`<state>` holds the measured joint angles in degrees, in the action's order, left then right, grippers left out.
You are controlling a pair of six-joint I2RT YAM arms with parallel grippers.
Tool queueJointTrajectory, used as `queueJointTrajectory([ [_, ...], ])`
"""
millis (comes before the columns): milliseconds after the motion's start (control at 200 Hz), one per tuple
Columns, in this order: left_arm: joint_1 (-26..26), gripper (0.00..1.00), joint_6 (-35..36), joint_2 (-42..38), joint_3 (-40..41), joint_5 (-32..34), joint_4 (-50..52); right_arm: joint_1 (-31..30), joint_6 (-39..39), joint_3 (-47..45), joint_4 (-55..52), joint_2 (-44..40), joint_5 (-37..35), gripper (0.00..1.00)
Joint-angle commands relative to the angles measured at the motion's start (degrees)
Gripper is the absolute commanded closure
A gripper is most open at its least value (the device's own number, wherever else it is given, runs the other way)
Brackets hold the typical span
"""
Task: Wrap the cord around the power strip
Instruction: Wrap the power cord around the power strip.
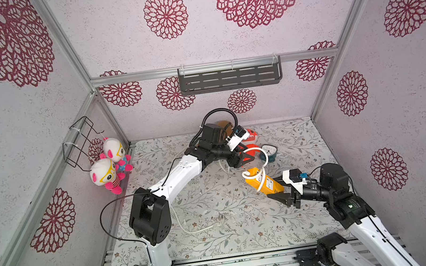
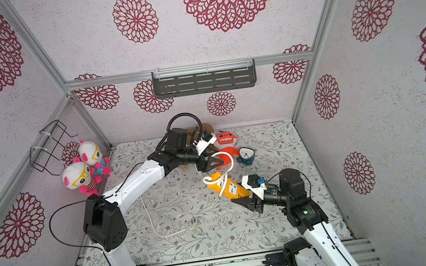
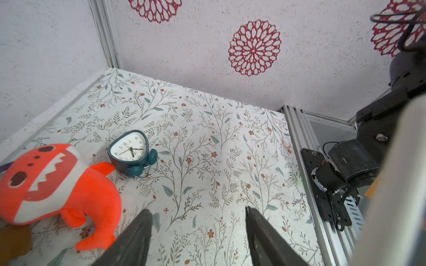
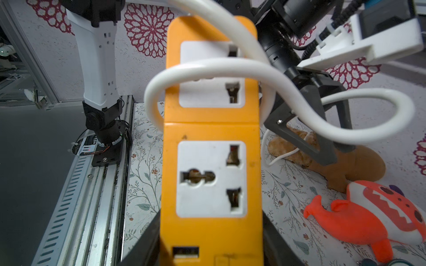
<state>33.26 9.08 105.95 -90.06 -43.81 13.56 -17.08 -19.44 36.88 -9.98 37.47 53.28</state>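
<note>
Gripping the strip's [image 1: 264, 182] near-right end, the right tool [image 1: 279, 188] holds it slanted above mid-worktop [image 1: 302, 225], forearm low. The cord [image 1: 266, 157] loops its far end and trails left to the plug [image 1: 219, 218]. The left tool [image 3: 197, 209], jaws apart and empty, reaches just beyond; clock [image 1: 269, 152] and toy [image 1: 251, 134] crowd the far edge, with open worktop on the right

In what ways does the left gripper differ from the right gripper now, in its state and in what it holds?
The left gripper has its jaws apart, with nothing between them in its wrist view; the right gripper is shut on the end of the power strip. The left gripper sits farther back, by the orange plush; the right gripper is nearer the front. Both are black and close to the cord looped round the strip.
</note>
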Motion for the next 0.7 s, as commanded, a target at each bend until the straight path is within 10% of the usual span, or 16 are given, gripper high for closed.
queueJointTrajectory([
  [0,-0.58,0.31,-5.72,-2.32,4.25,1.09,-12.78,-0.33,3.53,0.41,8.28,-1.08,2.40,0.83],
  [175,-2.53,0.30,-8.89,-7.11,18.17,19.82,-28.27,-0.36,5.91,0.39,9.34,-1.15,1.88,0.83],
  [695,-2.32,0.44,-11.66,-5.74,24.34,10.08,-33.91,-0.37,12.69,0.47,17.22,-0.81,0.36,0.83],
])
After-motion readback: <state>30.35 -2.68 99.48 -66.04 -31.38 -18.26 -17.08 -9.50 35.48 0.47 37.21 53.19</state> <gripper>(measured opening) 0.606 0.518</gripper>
